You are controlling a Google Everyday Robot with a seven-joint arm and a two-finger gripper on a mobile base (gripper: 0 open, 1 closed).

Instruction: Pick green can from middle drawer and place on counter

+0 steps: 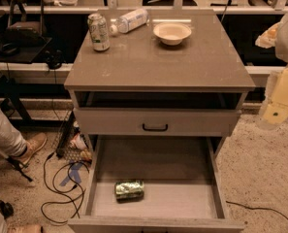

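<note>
Green can [129, 190] untouched; gripper [278, 111] hangs far right.

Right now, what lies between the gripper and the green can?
Camera view: bare floor and right wall of the middle drawer separate green can from gripper, at right edge.

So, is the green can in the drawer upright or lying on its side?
Lying on its side: the green can rests lengthwise on the middle drawer floor. The gripper is at the view's right edge, apart from it.
</note>
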